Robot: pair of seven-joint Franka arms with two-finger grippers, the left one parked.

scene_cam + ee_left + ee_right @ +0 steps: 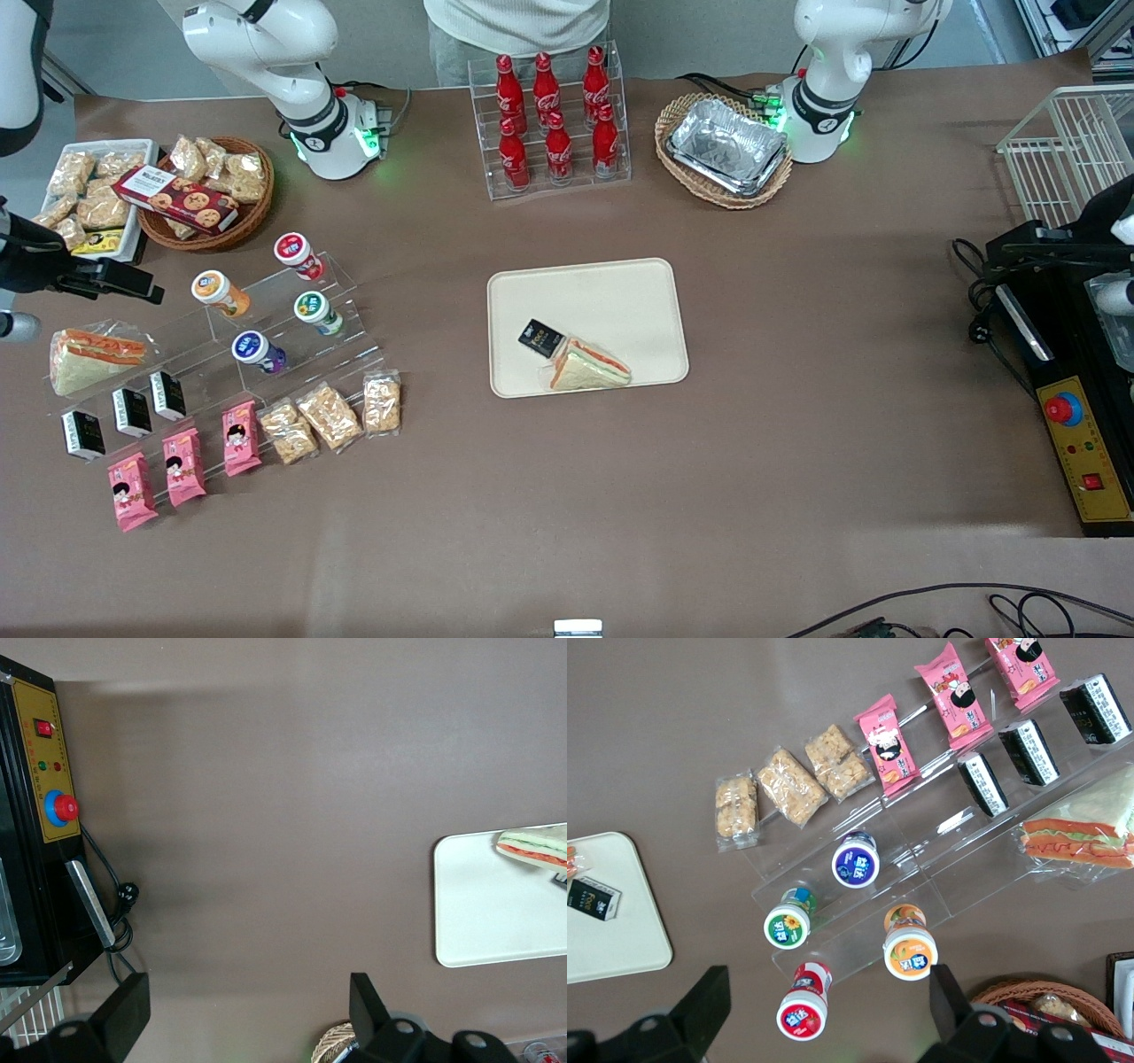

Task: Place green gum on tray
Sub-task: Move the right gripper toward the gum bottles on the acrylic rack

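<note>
The green gum [316, 312] [788, 923] lies tilted on a clear stepped stand [266, 310], a small white canister with a green lid. The cream tray [620, 292] [611, 939] [487, 921] sits mid-table and holds a wrapped sandwich [589, 365] and a black packet [540, 338]. My gripper [115, 276] [826, 981] hovers high above the working arm's end of the table, over the stand. It is open, with nothing held between its black fingers [709, 1001]. A red-lidded canister [803, 1003] lies far below the gap.
Orange-lidded [217, 292], purple-lidded [257, 350] and red-lidded [297, 252] canisters share the stand with the gum. Pink snack packs [182, 465], cracker packs [328, 416] and another sandwich [93, 354] surround it. A cola bottle rack [554, 115] and a foil-tray basket [726, 151] stand farther back.
</note>
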